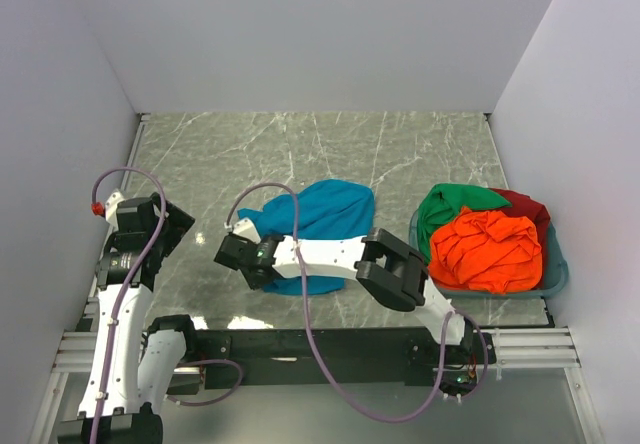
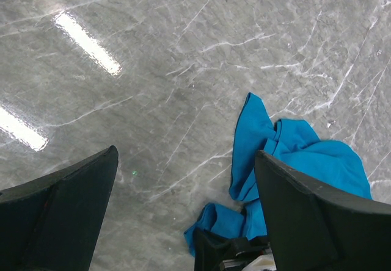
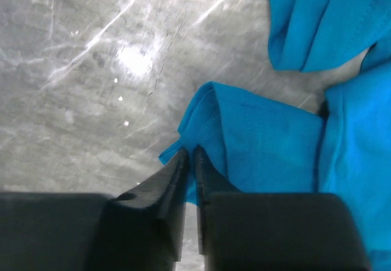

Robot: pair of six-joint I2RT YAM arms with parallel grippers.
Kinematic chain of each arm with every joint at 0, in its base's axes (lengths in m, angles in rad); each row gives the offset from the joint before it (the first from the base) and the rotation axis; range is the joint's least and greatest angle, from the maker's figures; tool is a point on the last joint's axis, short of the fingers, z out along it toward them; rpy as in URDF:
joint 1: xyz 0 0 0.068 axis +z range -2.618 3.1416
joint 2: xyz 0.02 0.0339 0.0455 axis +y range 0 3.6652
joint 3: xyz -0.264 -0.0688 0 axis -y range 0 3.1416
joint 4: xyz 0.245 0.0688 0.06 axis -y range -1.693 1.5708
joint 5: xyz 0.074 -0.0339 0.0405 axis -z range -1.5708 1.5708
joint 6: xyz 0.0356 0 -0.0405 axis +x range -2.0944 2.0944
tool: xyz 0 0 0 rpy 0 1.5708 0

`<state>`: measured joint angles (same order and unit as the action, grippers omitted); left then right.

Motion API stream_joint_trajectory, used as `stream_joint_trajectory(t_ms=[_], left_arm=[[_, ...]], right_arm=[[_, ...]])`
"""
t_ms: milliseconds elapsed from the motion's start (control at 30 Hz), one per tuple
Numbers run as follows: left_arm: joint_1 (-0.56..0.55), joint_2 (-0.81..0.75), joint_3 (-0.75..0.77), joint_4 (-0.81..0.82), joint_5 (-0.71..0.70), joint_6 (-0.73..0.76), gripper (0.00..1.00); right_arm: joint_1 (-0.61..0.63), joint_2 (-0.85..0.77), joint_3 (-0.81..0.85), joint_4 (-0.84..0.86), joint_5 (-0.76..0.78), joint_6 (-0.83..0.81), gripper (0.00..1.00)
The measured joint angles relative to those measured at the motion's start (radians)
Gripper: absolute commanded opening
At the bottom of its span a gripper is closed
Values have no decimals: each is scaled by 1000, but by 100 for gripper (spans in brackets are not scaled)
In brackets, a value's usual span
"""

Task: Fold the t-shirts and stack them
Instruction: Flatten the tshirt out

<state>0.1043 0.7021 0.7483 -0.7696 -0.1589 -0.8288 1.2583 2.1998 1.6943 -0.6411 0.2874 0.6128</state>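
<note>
The job has hardly begun: nothing is folded and no stack exists. One teal-blue cloth t-shirt (image 1: 325, 219) lies out on the grey marble table (image 1: 300, 144), near its middle. At that shirt's 3 o'clock, the teal-grey plastic basket (image 1: 555, 284) holds three more in a heap: an orange-red t-shirt (image 1: 485, 249) on top, a green t-shirt (image 1: 455, 209) at its 11 o'clock and a dark red t-shirt (image 1: 530, 209) at its 1 o'clock.

My right pincer (image 3: 190, 152) is clenched on a doubled hem at the blue shirt's 8 o'clock corner, the cloth caught between the nearly closed fingers. My left pincer (image 2: 186, 161) is spread wide and grasps nothing, hanging over bare marble at the shirt's 9 o'clock, apart from it.

The blue shirt is rumpled and bunched, with its edges turned over themselves. I judge it needs spreading flat before any fold.
</note>
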Motion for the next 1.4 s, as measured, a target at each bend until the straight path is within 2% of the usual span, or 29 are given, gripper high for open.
stream_joint_trajectory(t_ms=[100, 333, 667, 833, 967, 1167, 1400], left_arm=[[0, 0, 0, 0, -3, 0, 99], [0, 7, 0, 0, -3, 0, 99], [0, 40, -2, 11, 27, -8, 99], [-11, 98, -34, 108, 121, -18, 99], [-81, 206, -41, 167, 138, -50, 99], [-220, 415, -19, 236, 135, -87, 99], [-281, 551, 12, 284, 130, -109, 87]], right_arm=[[10, -14, -22, 15, 10, -2, 0], [19, -164, -218, 46, 13, -13, 0], [-18, -590, -472, 84, 64, -17, 0], [-142, -742, -644, 41, 99, 5, 0], [-301, -882, -739, -57, 168, 27, 0], [-516, -1136, -753, -166, 290, 38, 0], [-610, -1256, -709, -259, 393, 20, 0]])
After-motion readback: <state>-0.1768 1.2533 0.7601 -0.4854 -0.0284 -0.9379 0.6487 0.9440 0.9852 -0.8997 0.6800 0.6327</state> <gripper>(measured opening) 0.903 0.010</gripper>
